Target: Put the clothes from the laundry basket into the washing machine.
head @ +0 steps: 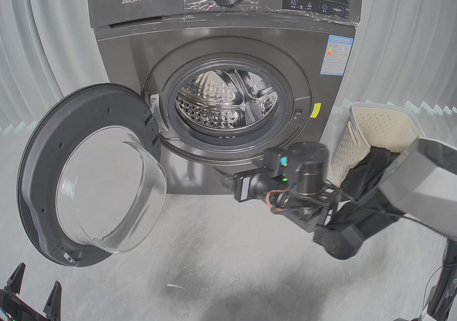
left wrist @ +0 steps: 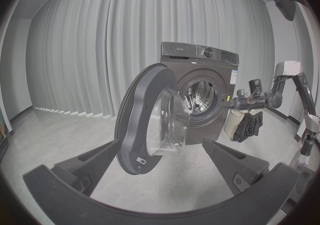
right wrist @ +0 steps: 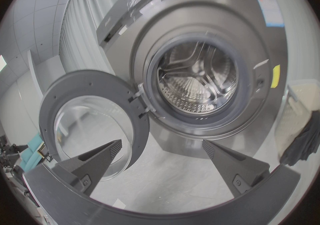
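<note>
The grey washing machine [head: 143, 46] stands with its round door [head: 47, 155] swung open to the left, and its steel drum [head: 226, 98] is bare inside. A cream perforated laundry basket [head: 381, 127] sits right of the machine, with dark clothes [head: 371, 170] draped over its front rim. My right gripper [head: 240, 189] hangs low before the drum opening, left of the basket. In the right wrist view it [right wrist: 161, 142] is open and holds nothing. My left gripper [head: 37, 275] is low at the near left, below the door, also open [left wrist: 160, 141] and holding nothing.
The open door [left wrist: 143, 119] juts out over the grey floor [head: 214, 250] between my left gripper and the drum. White curtains [head: 47, 27] hang behind the machine. In the left wrist view the basket [left wrist: 230, 125] and dark clothes [left wrist: 248, 125] show beside the machine.
</note>
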{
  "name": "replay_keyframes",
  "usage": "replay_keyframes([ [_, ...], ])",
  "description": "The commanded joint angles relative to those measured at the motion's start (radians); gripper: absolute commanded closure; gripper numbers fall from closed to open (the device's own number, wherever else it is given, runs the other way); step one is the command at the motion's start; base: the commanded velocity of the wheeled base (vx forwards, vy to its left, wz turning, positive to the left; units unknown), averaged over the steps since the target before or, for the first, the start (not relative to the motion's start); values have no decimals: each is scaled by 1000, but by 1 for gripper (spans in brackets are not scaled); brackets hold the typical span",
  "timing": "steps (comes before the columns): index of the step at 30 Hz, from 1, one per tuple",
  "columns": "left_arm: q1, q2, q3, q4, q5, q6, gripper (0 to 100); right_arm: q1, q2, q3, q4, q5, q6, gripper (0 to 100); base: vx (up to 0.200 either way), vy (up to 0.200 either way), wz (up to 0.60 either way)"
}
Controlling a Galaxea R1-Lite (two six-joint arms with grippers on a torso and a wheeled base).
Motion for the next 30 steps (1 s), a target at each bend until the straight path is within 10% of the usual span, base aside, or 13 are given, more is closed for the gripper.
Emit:
replay_keyframes([
  [1,0,-17,18,-1,-5,13,0,-168,-566,458,-24,15,-97,0,0,0,0],
  [17,0,-17,18,-1,-5,13,0,-444,-1186,884,28,40,-209,0,0,0,0],
  [30,2,-17,18,-1,-3,15,0,-582,-1554,1007,307,53,-246,0,0,0,0],
])
